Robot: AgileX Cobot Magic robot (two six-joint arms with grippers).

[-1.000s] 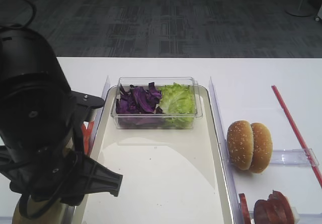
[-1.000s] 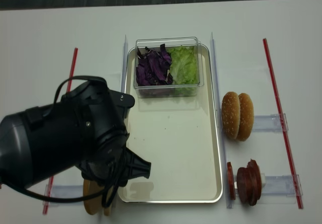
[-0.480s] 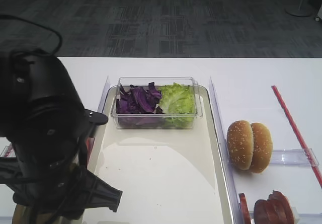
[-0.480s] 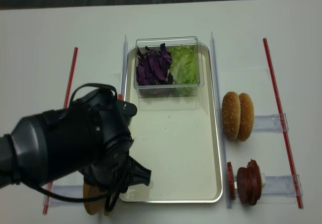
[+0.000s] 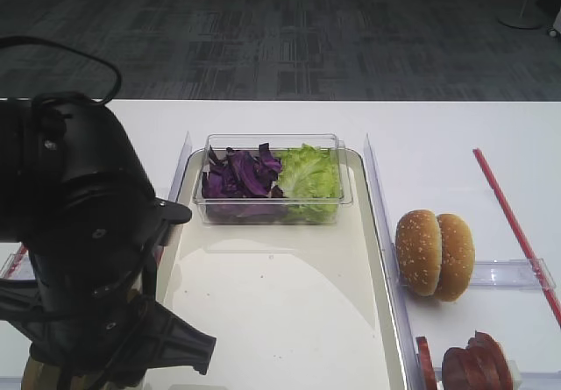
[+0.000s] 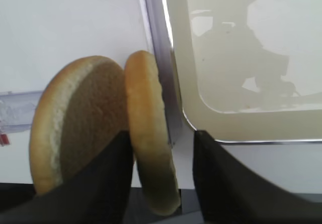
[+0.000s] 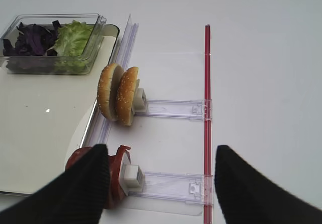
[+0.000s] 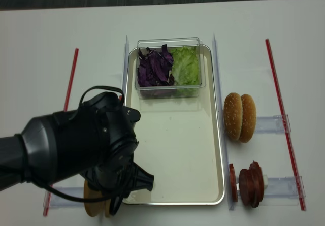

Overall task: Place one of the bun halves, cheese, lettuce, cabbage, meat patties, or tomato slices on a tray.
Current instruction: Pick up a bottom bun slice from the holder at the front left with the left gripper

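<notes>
Two bun halves stand on edge just left of the tray. My left gripper straddles the right-hand bun half: one finger sits between the two halves, and the other stands off it with a gap. From above, the arm hides that gripper and only a bun edge shows. Lettuce and cabbage fill a clear tub on the tray. Red tomato slices and darker meat patties stand at the right. My right gripper hangs open short of them. Cheese is out of view.
Two sesame-seeded buns stand on edge in a clear rail right of the tray. Red strips run along both outer sides of the table. Clear upright dividers flank the tray. The left arm's black bulk covers the front left.
The left arm has lowered over the bun halves. The tray, the tub and the right-hand items have not moved.
</notes>
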